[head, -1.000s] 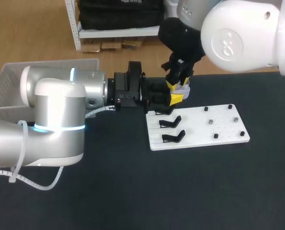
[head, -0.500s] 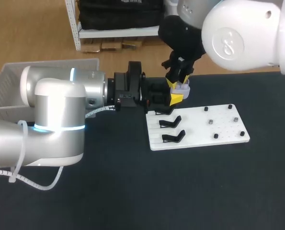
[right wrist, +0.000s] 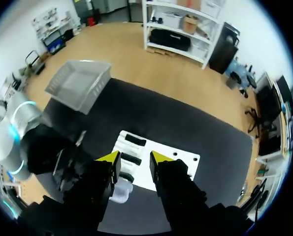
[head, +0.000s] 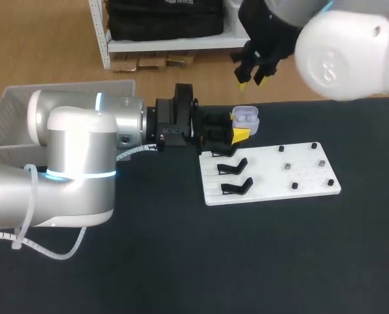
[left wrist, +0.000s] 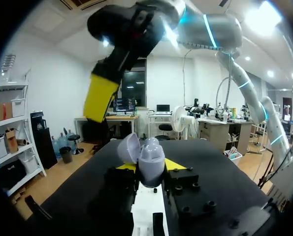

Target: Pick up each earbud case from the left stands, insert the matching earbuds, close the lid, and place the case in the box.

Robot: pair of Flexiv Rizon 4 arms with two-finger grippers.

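Earbud case, lilac and lid open, sat clenched in our left pincer just beside the white stand board; our right pincer hung released above. We judged a clumsy lid push could twist it loose.

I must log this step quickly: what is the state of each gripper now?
Left gripper: shut on the case.
Right gripper: open, holding nothing.

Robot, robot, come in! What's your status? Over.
Left pincer shut on case, lid open. Right pincer open, empty, above the case. Nothing between them.
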